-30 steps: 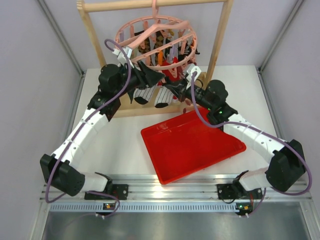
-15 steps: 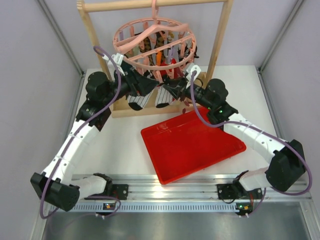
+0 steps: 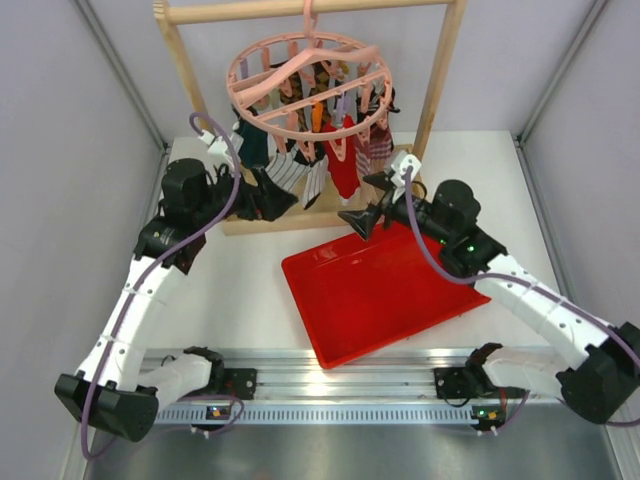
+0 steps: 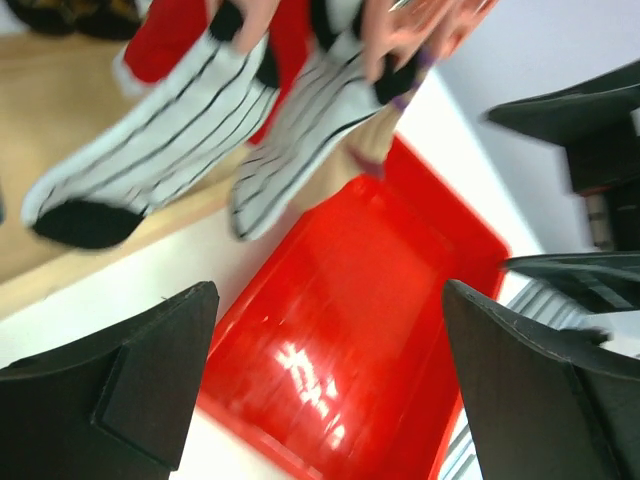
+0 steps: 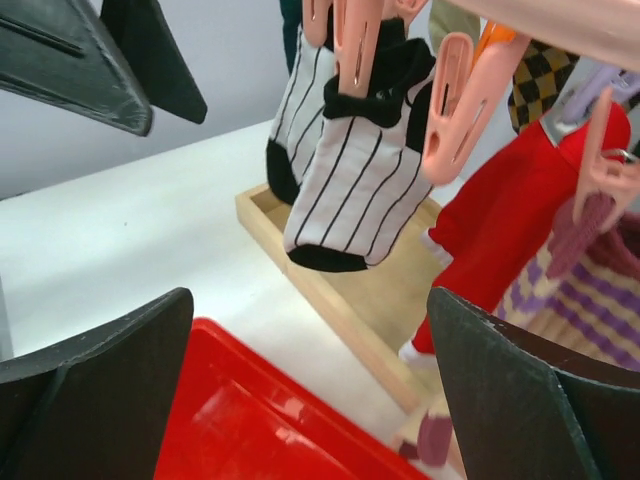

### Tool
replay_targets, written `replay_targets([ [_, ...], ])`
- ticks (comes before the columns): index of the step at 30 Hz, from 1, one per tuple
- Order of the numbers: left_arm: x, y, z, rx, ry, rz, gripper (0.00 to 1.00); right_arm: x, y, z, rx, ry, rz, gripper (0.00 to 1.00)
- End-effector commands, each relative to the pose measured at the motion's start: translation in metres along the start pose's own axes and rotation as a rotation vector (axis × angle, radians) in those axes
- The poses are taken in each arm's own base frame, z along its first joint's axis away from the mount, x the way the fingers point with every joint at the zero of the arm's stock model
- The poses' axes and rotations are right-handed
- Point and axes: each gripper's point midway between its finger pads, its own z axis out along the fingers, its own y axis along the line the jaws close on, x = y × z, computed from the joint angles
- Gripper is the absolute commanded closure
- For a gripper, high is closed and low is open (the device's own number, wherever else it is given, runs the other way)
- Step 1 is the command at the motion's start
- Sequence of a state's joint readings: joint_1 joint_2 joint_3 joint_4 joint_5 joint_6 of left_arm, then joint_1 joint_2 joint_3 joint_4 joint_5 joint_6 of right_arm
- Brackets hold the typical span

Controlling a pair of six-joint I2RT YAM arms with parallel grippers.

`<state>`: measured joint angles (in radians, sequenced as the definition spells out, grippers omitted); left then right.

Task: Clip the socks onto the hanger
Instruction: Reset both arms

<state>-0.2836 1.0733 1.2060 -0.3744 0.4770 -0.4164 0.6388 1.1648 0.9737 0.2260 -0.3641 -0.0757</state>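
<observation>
Nearest you, the red tray (image 3: 400,290) lies on the desk (image 3: 240,290), and no striped sock shows in it. Just past its far edge, your right tool (image 5: 310,300) hangs with its fingers spread wide and nothing between them. Your left tool (image 4: 328,300), on the other side near the foot of the wooden rack frame (image 3: 438,80), is spread the same way and holds nothing.

Beyond the two tools, the socks (image 5: 345,185) hang side by side with toes down. Each black cuff appears caught in a pink peg (image 5: 355,45) of the round pink hanger (image 3: 233,80), which hangs from the rack's top bar. A red sock (image 5: 490,215) hangs just beside them.

By this showing, the clipping itself looks done, and the step in hand is getting clear of the hanger. Your next move calls for drawing both arms back toward you, low and straight. Keep the spread fingers away from the dangling pegs and the sock toes, since a snag could tug a cuff loose or set the hanger swinging. Check that both cuffs sit firmly in their pegs; the pictures do not show how deep the bite is.
</observation>
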Motion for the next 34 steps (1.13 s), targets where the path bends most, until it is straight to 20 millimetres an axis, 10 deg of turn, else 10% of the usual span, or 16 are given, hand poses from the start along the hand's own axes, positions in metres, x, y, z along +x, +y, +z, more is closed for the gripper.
replay_targets([
  [1, 0.013, 0.028, -0.018, -0.134, 0.093, 0.056, 0.02, -0.002, 0.002, -0.024, 0.037, 0.023, -0.018, 0.00],
  [16, 0.089, 0.136, -0.060, -0.539, 0.334, 0.184, 0.02, 0.069, -0.055, -0.140, 0.416, 0.260, 0.138, 0.00],
  [34, 0.094, 0.136, -0.072, -0.501, 0.286, 0.094, 0.02, 0.075, -0.054, -0.181, 0.499, 0.181, 0.186, 0.00],
])
